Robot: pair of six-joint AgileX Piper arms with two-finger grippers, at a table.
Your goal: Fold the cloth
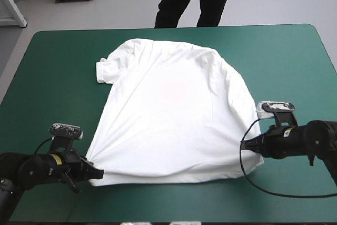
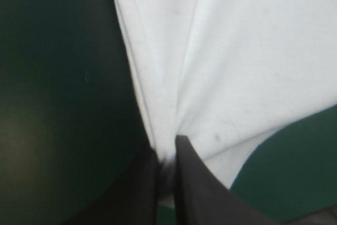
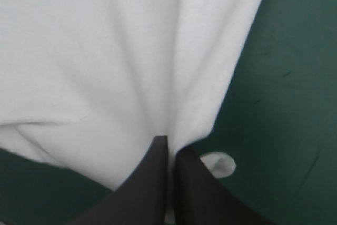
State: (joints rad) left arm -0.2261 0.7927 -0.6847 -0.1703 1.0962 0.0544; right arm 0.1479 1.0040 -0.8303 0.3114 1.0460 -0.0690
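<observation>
Left pincer (image 1: 97, 173) and right pincer (image 1: 247, 143) clenched on T-shirt (image 1: 174, 119), near corners; I judge it light, limp, saggy.

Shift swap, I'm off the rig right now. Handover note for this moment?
Left gripper: shut on the T-shirt, at its near left corner.
Right gripper: shut on the T-shirt, at its near right corner.
T-shirt: spread out mid-table, far part on the teal-green cover, near edge held up by both grippers, one sleeve at the far left, creases running to both grips.
Done: spread out, both near corners gripped.
Left: no fold visible yet; likely next, let go of the near edge with both grippers.
</observation>
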